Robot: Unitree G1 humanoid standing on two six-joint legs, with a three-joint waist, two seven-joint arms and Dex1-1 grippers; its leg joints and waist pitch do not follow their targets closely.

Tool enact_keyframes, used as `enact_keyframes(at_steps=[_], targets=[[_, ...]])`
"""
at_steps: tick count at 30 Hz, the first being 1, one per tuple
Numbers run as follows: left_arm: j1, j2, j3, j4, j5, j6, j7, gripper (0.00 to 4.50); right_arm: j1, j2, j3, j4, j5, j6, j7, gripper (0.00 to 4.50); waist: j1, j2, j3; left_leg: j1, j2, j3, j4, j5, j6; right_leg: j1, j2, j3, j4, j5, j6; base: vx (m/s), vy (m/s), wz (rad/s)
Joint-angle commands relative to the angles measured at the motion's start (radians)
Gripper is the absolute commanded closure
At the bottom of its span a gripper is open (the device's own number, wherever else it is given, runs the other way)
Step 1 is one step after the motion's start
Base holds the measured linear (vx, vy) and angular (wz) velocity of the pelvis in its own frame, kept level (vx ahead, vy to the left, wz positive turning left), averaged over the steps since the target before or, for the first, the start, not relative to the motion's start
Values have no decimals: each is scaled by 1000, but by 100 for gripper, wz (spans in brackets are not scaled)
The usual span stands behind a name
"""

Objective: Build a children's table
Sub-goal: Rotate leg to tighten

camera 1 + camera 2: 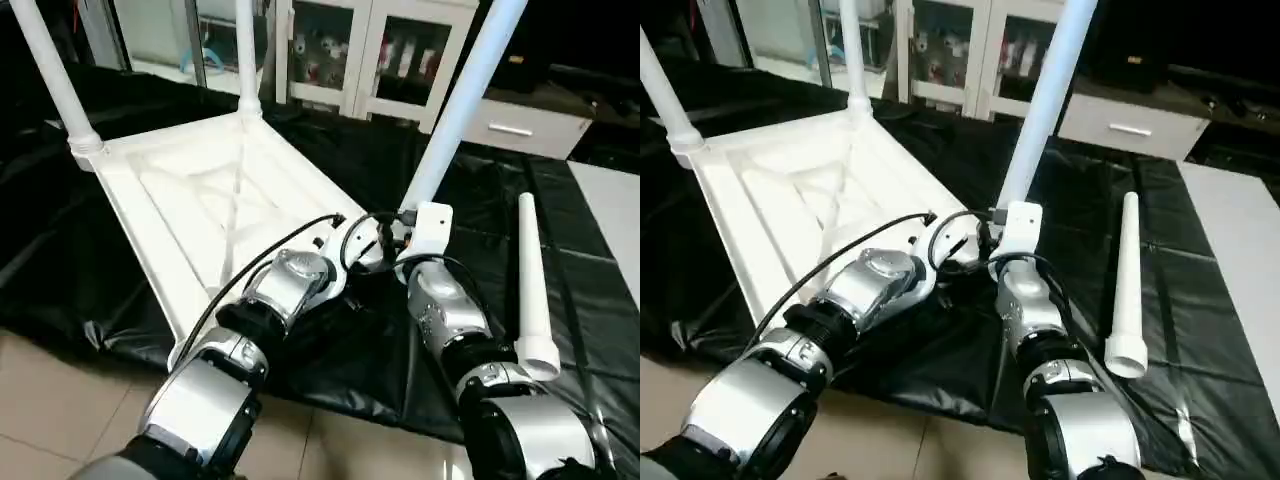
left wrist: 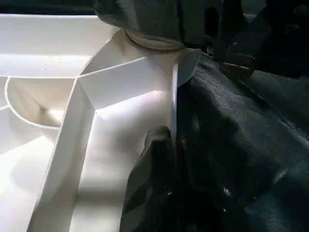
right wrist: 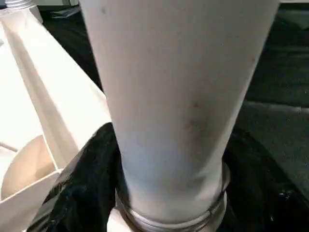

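The white plastic rectangular tabletop (image 1: 215,205) lies upside down on the black-covered worktop (image 1: 480,260), ribbed underside up, so its round corner sockets face upward to take the legs. Three long white tapered tubular legs already stand in sockets: one at the far left corner (image 1: 50,70), one at the far corner (image 1: 247,50), and one at the corner nearest the robot's right arm (image 1: 465,100), leaning slightly. The fourth leg (image 1: 532,290) lies loose on the worktop, well apart from the tabletop on the right, its wider end toward the robot. The left claw (image 2: 159,145) is drawn together on the thin upright rim of the tabletop beside that near corner, seemingly to steady the top while the leg is worked. The right claw (image 3: 164,212) sits at the base of the near-corner leg, where a metal-looking collar meets the socket; its jaws stand partly apart with the leg's foot between them, and they appear clamped on it, probably to seat or twist the leg home. One corner socket, on the side nearest the robot, looks to be still without a leg, so I judge the build about three-quarters done. No brand, label or readable writing appears on the table parts or the worktop.
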Motion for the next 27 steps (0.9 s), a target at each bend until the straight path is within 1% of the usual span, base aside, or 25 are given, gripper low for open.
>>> enact_keyframes(at_steps=[1,2,4,5,6,7,8,9,11,12,13,14,15,16,17,18,19,20,21,22,23,24,25,26,27], targets=[[11,5,20,47,-8,-65,55,450,10,39,6,3,35,-29,78,127,-2,0,-53,11,48,-11,-62,-164,82,42,-63,43,-63,8,-229,0,0,0],[10,5,20,53,-9,-71,57,450,13,40,6,-4,41,-41,96,113,-2,2,-52,13,49,-12,-63,-179,78,40,-63,43,-66,-18,-227,0,0,0],[0,5,26,88,-6,-102,60,450,27,25,38,-32,2,-70,86,107,-5,2,-48,10,51,-15,-70,-243,63,39,-65,44,-76,-118,-210,0,0,0],[-1,4,28,95,-5,-111,58,450,38,17,52,-52,-16,-80,78,77,-7,-7,-47,9,50,-14,-72,-252,58,39,-64,43,-80,-148,-200,0,0,0],[-1,2,30,99,-5,-117,55,450,48,11,62,-68,-31,-86,70,77,-8,-4,-47,10,51,-16,-74,-259,44,38,-66,44,-83,-185,-187,0,0,0],[0,1,30,101,-2,-143,59,450,72,2,67,-113,-36,-85,73,77,-11,-6,-44,9,51,-16,-75,-269,38,36,-65,44,-88,-212,-179,0,0,0],[1,-1,31,102,1,-162,63,450,89,-3,66,-143,-39,-85,79,77,-10,-9,-44,10,50,-16,-75,-275,39,35,-65,44,-89,-225,-173,0,0,0],[4,-5,34,103,5,-198,78,450,133,-24,82,-222,-66,-89,79,77,-7,-11,-43,8,52,-17,-75,-266,44,36,-67,46,-91,-239,-157,0,0,0],[12,-15,51,99,-2,-278,112,450,216,-53,91,-376,-89,-83,74,77,-2,-14,-42,6,52,-17,-74,-245,50,37,-65,47,-92,-219,-139,0,0,0],[13,-22,77,94,-33,-281,86,450,249,-58,86,-436,-81,-73,82,77,1,-20,-44,6,52,-17,-72,-225,62,38,-65,47,-87,-192,-133,0,0,0],[16,-29,115,78,-76,-272,57,405,293,-63,80,-510,-71,-61,89,66,5,-19,-44,7,51,-16,-70,-209,71,37,-65,47,-84,-171,-137,0,0,0],[17,-31,132,68,-94,-265,50,394,311,-64,76,-541,-67,-55,90,66,5,-21,-44,5,50,-16,-69,-201,79,39,-65,46,-83,-158,-141,0,0,0],[17,-33,154,57,-120,-261,42,394,338,-67,72,-586,-61,-49,89,66,6,-19,-45,7,51,-17,-68,-200,82,36,-66,46,-81,-153,-151,0,0,0],[28,-27,172,13,-140,-285,44,394,373,-65,66,-648,-53,-42,83,66,6,-17,-46,3,52,-18,-69,-199,86,40,-67,46,-79,-135,-167,0,0,0],[39,-21,186,-25,-156,-298,44,373,396,-63,63,-691,-46,-37,79,66,8,-16,-50,4,55,-19,-67,-191,87,40,-68,46,-75,-105,-175,0,0,0],[73,-1,204,-131,-186,-314,22,373,433,-54,64,-765,-32,-26,77,66,8,-14,-58,2,60,-21,-57,-115,107,42,-64,45,-53,71,-208,0,0,0],[99,13,212,-208,-207,-309,-6,357,447,-49,68,-798,-23,-19,80,66,6,-14,-59,1,61,-21,-54,-82,118,42,-61,44,-45,137,-224,0,0,0],[105,16,214,-227,-212,-307,-13,348,450,-48,69,-806,-21,-17,81,66,3,-18,-58,-4,59,-20,-52,-58,133,43,-59,43,-40,186,-237,0,0,0],[133,30,218,-300,-231,-300,-49,345,463,-45,79,-840,-20,-1,84,66,-2,-15,-57,-2,53,-13,-47,-51,153,37,-55,41,-39,216,-252,0,0,0],[171,53,223,-401,-264,-274,-101,345,481,-46,97,-883,-17,25,97,66,-2,-12,-55,-2,52,-12,-46,-49,162,39,-55,42,-39,217,-260,0,0,0],[177,58,225,-415,-269,-267,-107,337,483,-46,100,-887,-17,27,98,66,-2,-13,-53,0,56,-12,-48,-56,162,40,-57,43,-40,207,-263,0,0,0],[267,139,241,-643,-347,-152,-216,337,518,-50,145,-956,-20,63,132,66,-2,-3,-52,5,57,-11,-49,-78,149,36,-54,42,-39,184,-263,0,0,0],[318,200,241,-755,-385,-80,-283,337,536,-57,173,-979,-25,73,160,66,-6,-9,-47,-5,59,-11,-54,-89,142,41,-53,42,-39,160,-259,0,0,0],[318,200,241,-755,-385,-80,-283,337,536,-57,173,-979,-25,73,160,66,-4,-2,-48,2,61,-10,-55,-108,127,38,-54,42,-38,141,-257,0,0,0],[318,200,241,-755,-385,-80,-283,337,536,-57,173,-979,-25,73,160,66,-14,4,-44,7,57,-5,-59,-143,106,28,-43,44,-47,89,-242,0,0,0]])
